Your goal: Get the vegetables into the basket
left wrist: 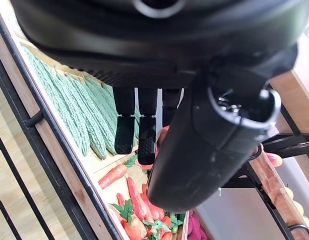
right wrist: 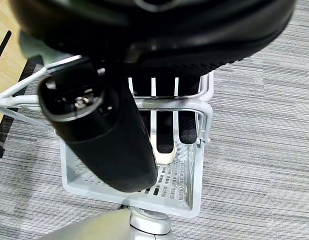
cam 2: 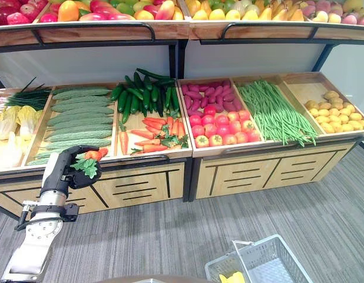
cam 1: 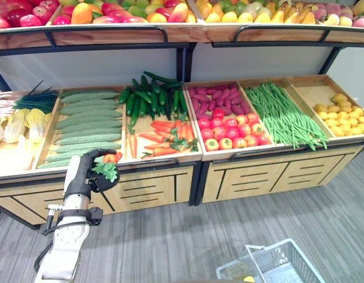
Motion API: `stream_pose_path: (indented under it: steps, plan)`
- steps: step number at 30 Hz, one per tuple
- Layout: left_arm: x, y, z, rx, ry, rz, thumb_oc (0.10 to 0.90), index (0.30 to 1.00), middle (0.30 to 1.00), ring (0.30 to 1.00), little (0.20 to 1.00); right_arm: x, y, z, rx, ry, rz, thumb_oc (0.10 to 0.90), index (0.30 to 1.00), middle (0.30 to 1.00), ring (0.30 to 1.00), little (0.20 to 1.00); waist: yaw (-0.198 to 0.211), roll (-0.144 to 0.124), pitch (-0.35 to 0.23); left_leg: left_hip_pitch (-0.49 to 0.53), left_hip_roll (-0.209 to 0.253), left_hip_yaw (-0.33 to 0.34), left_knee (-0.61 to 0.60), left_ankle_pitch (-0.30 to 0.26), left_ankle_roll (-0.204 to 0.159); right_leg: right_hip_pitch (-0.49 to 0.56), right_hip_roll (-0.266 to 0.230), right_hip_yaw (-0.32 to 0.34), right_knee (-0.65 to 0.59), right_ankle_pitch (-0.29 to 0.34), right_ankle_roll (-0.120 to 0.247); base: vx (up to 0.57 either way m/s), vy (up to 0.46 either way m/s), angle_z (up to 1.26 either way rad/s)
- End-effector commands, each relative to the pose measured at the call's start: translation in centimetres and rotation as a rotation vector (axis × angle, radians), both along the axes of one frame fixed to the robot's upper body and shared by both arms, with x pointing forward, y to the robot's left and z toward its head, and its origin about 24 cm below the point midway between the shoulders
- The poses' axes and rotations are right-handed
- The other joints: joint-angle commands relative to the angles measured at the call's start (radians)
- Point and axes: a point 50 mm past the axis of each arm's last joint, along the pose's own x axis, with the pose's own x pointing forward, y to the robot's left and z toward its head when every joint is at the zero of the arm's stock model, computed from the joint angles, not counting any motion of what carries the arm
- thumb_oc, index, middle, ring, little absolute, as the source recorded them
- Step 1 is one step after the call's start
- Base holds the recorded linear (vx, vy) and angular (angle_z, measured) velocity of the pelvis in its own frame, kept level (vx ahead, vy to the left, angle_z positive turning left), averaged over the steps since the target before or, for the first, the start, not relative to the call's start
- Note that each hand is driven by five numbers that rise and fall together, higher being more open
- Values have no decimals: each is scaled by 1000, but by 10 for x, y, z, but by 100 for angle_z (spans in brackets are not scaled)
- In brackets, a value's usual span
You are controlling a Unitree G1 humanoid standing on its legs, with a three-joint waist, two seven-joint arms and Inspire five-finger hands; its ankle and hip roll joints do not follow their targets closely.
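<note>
Starting on the left, the left hand [cam 1: 89, 174] is curled tight around a carrot [cam 1: 112, 157] with its green top poking out, held just in front of the stand's front rail, below the cucumber crate [cam 1: 88, 127]. So the pick looks done and this is the carry step. Next bay over is the carrot crate [cam 1: 161, 137], with plenty more orange ones lying under the dark green cucumbers [cam 1: 149, 97]. Further right are tomatoes [cam 1: 232, 131], then green beans [cam 1: 285, 118].

Down at the lower right, near the floor and well apart from the carrot, is the light grey plastic basket [cam 2: 258, 262], with something yellow already inside. The right hand [right wrist: 164, 125] has its fingers hooked round the basket's handle [right wrist: 169, 102], holding it up.

My guess for the next move: swing the left arm across and down until the carrot is over the basket opening, then let go. It's a long reach, so bringing the basket closer might help.
</note>
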Motion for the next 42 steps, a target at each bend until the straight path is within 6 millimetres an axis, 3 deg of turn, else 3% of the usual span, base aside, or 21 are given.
stream_pose_path:
  steps: [1,11,19,22,23,26,27,28,32,34,37,39,42]
  plan:
    - [15,-15,61,53,-299,-117,400,300,300,300,300,23,-11,6,-47,-48,62,400,300,300,300,300,-8,-17,-7,32,-10,-28,8,-76,-10,-9,-59,-37,24,-26,80,0,0,0]
    - [20,-21,65,31,-312,-146,400,300,300,300,300,16,-21,9,-86,-66,-22,400,300,300,300,300,-42,-3,21,47,-23,19,57,-125,14,-14,-78,13,41,-25,98,13,35,-10]
    - [26,-26,78,51,-372,-171,400,300,300,300,300,31,-23,12,-106,-141,-63,400,300,300,300,300,-91,15,66,22,-35,144,88,-156,36,-130,-83,110,117,1,141,-40,79,-50]
    - [29,-28,85,62,-400,-184,400,300,300,300,300,41,-24,14,-114,-185,-82,400,300,300,300,300,-109,24,98,29,-35,189,86,-171,43,-181,-89,106,183,4,166,-51,95,-65]
    - [31,-28,87,66,-410,-185,400,300,300,300,300,45,-24,15,-116,-204,-88,400,300,300,300,300,-108,24,115,28,-33,209,90,-171,41,-205,-100,74,210,24,175,-95,42,-37]
    - [33,-26,95,87,-441,-168,400,300,300,300,300,55,-24,18,-127,-232,-88,400,300,300,300,300,-64,31,140,33,1,305,88,-162,20,-251,-244,-253,255,82,158,-102,-19,-115]
    - [33,-26,95,88,-442,-168,400,300,300,300,300,56,-24,18,-126,-232,-88,400,300,300,300,300,-67,32,141,33,1,302,87,-162,20,-249,-244,-257,255,82,159,59,33,-127]
    - [30,-20,97,104,-446,-140,400,300,300,300,300,59,-21,17,-122,-234,-66,400,300,300,300,300,-47,33,141,57,19,349,82,-182,9,-243,-300,-403,268,78,167,92,16,-121]
    - [24,-10,93,145,-424,-84,400,300,300,300,300,58,-14,15,-110,-212,-16,400,300,300,300,300,-37,-10,134,99,28,457,103,-195,-7,-237,-366,-552,187,154,178,98,-63,-134]
    - [20,-8,92,143,-421,-69,400,300,300,300,300,59,-10,13,-103,-205,4,400,300,300,300,300,-36,-26,141,116,43,480,132,-214,-22,-253,-375,-571,148,198,183,115,-181,-133]
    - [22,-14,89,115,-413,-94,400,300,300,300,300,52,-11,12,-107,-193,-9,400,300,300,300,300,-47,-35,141,125,67,467,199,-255,-34,-244,-361,-545,143,170,176,202,-205,-56]
    - [24,-17,85,85,-404,-103,400,300,300,300,300,48,-17,14,-127,-189,-26,400,300,300,300,300,-58,-19,132,122,100,457,240,-264,-49,-233,-335,-544,136,155,166,228,-209,22]
    - [27,-24,77,40,-381,-124,400,300,300,300,300,48,-26,17,-149,-202,-38,400,300,300,300,300,-81,26,123,130,138,449,222,-208,-86,-232,-275,-542,136,119,141,172,-160,7]
